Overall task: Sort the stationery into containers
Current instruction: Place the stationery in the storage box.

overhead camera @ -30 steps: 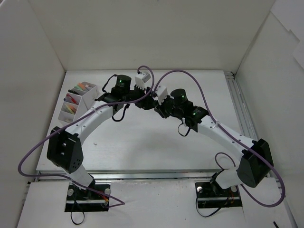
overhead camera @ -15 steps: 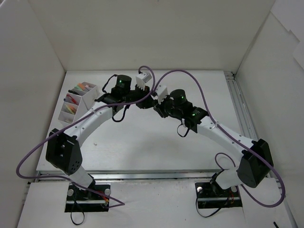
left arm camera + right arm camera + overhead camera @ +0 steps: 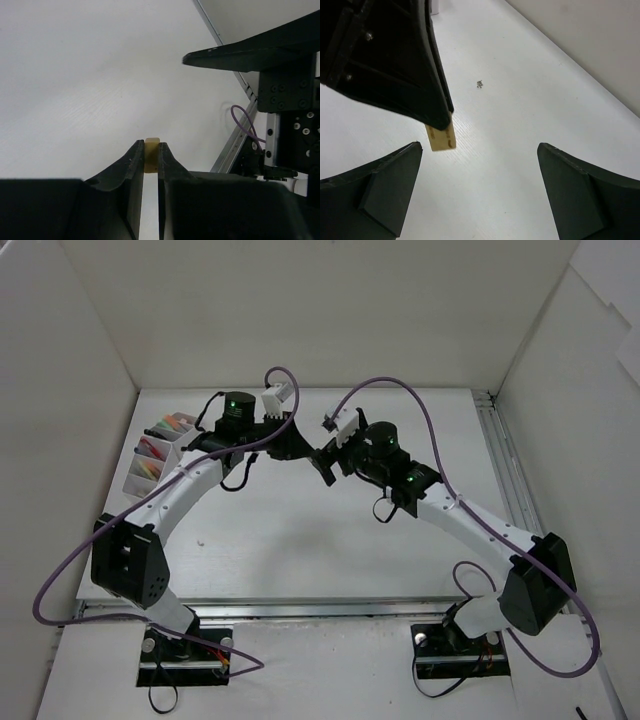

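Clearly, the white organiser (image 3: 134, 482) holds coloured stationery (image 3: 173, 424) in its three compartments.

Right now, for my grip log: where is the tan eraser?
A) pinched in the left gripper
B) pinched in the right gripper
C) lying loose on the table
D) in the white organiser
A: the left gripper is shut on the tan eraser, which sticks out past its tips, while the right gripper stands wide open next to it.
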You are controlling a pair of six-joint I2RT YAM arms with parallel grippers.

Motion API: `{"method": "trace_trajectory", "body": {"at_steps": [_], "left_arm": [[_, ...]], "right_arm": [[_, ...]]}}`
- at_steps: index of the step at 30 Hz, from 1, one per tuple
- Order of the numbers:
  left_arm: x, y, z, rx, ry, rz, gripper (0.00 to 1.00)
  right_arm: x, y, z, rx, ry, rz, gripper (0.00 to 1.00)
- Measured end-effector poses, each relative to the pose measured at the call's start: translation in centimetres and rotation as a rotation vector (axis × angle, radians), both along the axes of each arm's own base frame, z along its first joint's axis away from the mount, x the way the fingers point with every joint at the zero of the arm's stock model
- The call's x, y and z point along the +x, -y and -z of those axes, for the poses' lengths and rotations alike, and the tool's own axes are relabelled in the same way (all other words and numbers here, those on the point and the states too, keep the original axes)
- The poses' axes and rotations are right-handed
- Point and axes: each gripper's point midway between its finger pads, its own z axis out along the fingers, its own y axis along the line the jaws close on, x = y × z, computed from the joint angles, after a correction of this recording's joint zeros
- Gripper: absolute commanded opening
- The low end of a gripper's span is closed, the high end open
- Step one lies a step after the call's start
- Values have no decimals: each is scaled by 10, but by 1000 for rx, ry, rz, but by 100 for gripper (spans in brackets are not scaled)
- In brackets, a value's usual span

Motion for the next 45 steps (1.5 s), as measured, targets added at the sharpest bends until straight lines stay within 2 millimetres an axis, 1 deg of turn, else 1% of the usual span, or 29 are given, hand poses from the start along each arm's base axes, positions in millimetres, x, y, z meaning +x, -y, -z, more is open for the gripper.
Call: {"method": "trace_trajectory", "body": {"at_steps": [2, 4, 5, 7, 8, 11, 13, 14, 15, 17, 20, 24, 27, 30, 34, 39, 42, 45], "left_arm": [[6, -12, 3, 14, -16, -39, 0], [16, -29, 6, 35, -24, -102, 0], [21, -39, 7, 46, -26, -141, 0], [33, -69, 8, 78, -30, -247, 0], [38, -85, 8, 95, -31, -306, 0], [56, -152, 5, 144, -26, -524, 0], [62, -202, 5, 188, -27, -691, 0], [62, -225, 5, 217, -31, -775, 0], [61, -255, 5, 261, -34, -885, 0], [54, -302, 6, 333, -51, -1056, 0], [36, -353, 13, 427, -110, -1250, 0], [12, -404, 24, 512, -195, -1445, 0], [-2, -433, 32, 552, -254, -1557, 0], [-3, -446, 39, 565, -275, -1604, 0], [7, -451, 51, 569, -286, -1606, 0], [22, -457, 78, 595, -356, -1609, 0], [23, -459, 94, 605, -407, -1622, 0], [23, -458, 103, 608, -438, -1624, 0]], "right_arm": [[2, 2, -2, 7, 0, 7, 98], [2, 4, -4, 17, -4, 10, 98], [2, 7, -6, 25, -8, 14, 98], [2, 13, -12, 38, -7, 24, 98], [2, 17, -16, 46, -6, 32, 98], [2, 30, -27, 74, -3, 70, 98], [5, 41, -30, 87, -10, 110, 98], [8, 47, -28, 90, -19, 135, 98], [10, 52, -26, 93, -29, 159, 98], [14, 63, -17, 91, -58, 207, 98], [18, 79, -4, 84, -102, 275, 98], [24, 94, 1, 87, -121, 343, 98], [28, 102, 3, 90, -127, 376, 98], [32, 107, 9, 91, -144, 399, 98], [37, 112, 22, 77, -177, 419, 98], [38, 120, 34, 53, -208, 443, 98], [39, 126, 35, 49, -213, 460, 98], [40, 131, 37, 45, -220, 472, 98]]}}
